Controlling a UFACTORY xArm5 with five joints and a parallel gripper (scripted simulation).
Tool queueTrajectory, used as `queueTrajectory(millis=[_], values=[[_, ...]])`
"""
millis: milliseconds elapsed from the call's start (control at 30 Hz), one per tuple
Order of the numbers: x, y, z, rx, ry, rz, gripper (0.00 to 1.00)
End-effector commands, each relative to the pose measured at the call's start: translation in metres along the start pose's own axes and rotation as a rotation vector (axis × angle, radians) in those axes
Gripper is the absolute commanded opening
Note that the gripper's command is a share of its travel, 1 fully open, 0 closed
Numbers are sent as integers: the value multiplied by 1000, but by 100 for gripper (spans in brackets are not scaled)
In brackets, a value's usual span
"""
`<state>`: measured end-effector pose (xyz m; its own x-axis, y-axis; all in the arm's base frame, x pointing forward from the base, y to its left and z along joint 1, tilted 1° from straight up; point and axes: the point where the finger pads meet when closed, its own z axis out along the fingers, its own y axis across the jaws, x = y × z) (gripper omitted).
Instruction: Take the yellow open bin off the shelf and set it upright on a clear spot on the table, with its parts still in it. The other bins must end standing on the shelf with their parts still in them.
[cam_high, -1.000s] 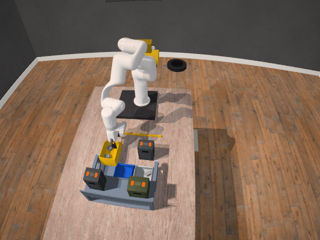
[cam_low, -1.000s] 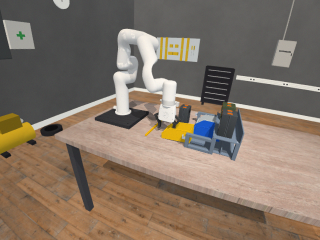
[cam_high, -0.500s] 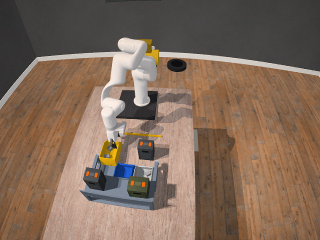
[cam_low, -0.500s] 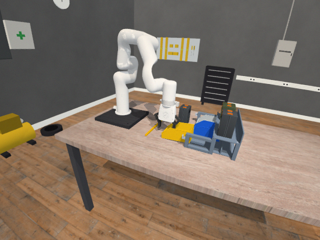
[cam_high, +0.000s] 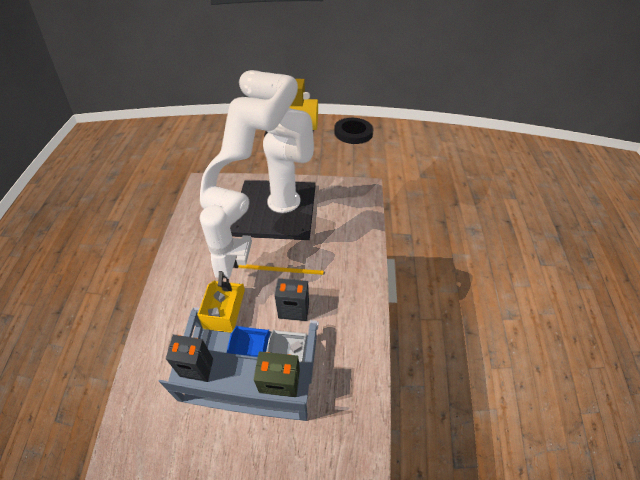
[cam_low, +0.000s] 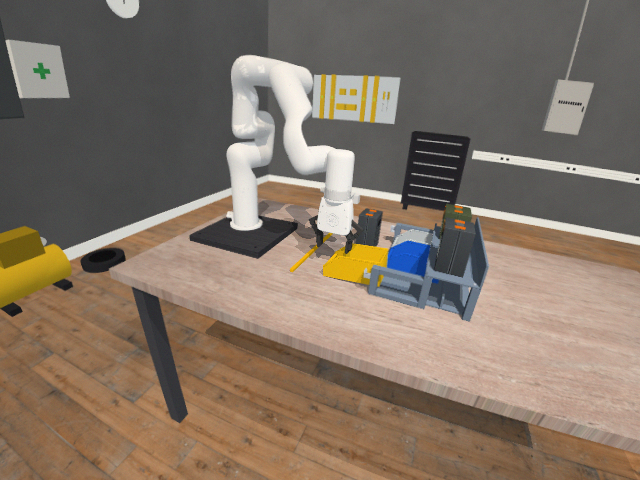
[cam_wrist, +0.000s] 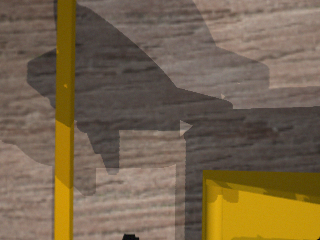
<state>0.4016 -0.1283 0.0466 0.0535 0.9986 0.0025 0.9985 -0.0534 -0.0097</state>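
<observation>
The yellow open bin (cam_high: 227, 315) (cam_low: 353, 264) (cam_wrist: 265, 212) sticks out of the left end of the grey shelf (cam_high: 232, 388) (cam_low: 467, 281), towards the arm, upright and low by the table top. Grey parts (cam_high: 218, 303) lie in it. My gripper (cam_high: 224, 282) (cam_low: 334, 242) is open and empty. It hangs over the bin's end nearest the arm, one finger down at the bin's rim. A blue bin (cam_high: 249, 341) (cam_low: 408, 257) and a pale grey bin (cam_high: 289, 342) stand on the shelf.
A dark case (cam_high: 188, 357) and an olive case (cam_high: 276, 373) sit on the shelf. Another dark case (cam_high: 292, 299) (cam_low: 370, 226) stands on the table (cam_high: 155, 439). A thin yellow rod (cam_high: 279, 269) (cam_low: 305, 257) (cam_wrist: 65, 125) lies between the bin and the black base plate (cam_high: 258, 227).
</observation>
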Motion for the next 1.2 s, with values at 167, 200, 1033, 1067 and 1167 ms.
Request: queueTrajectory(millis=[167, 200, 1033, 1067, 1167], values=[[0, 1, -21, -2, -2, 0, 100], [0, 1, -23, -2, -2, 0, 100], [0, 1, -36, -3, -1, 0, 34], [0, 1, -36, -3, -1, 0, 34], [-1, 5, -37, -2, -2, 0, 34]])
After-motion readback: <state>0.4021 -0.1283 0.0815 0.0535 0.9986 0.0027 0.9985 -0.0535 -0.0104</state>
